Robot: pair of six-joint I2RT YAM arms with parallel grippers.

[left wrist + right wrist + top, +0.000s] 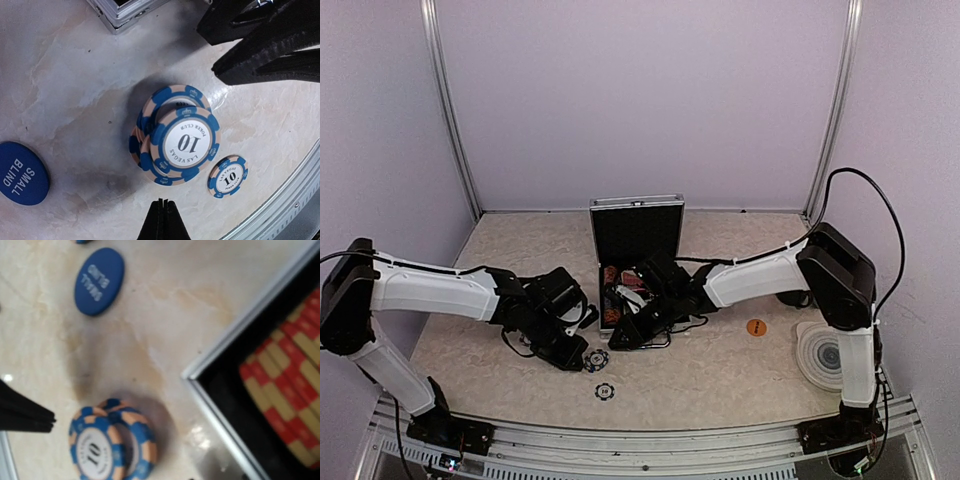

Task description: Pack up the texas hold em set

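Marble surface (pixel 720 380) first, and the silver case (pixel 636 232) sits at its middle toward the back, lid standing upright, black inside. Red chips (pixel 287 375) are lined up in its open tray. Both arms reach in low in front of it. Off to the right lies the grey ringed coaster (pixel 820 352), well apart from the action.

Left tool (pixel 160 205): fingers pressed right together, nothing between them, tip pointing at the blue chip stack (pixel 182 142) just in front of the case's near corner. Right tool (pixel 623 337) hangs over the case's front edge, parted a little; I cannot tell whether it carries anything.

Blue "small blind" button (pixel 21 173) lies near the stack. An orange button (pixel 756 327) sits beside the coaster. One lone blue chip (pixel 228 176) rests nearest the front rail.
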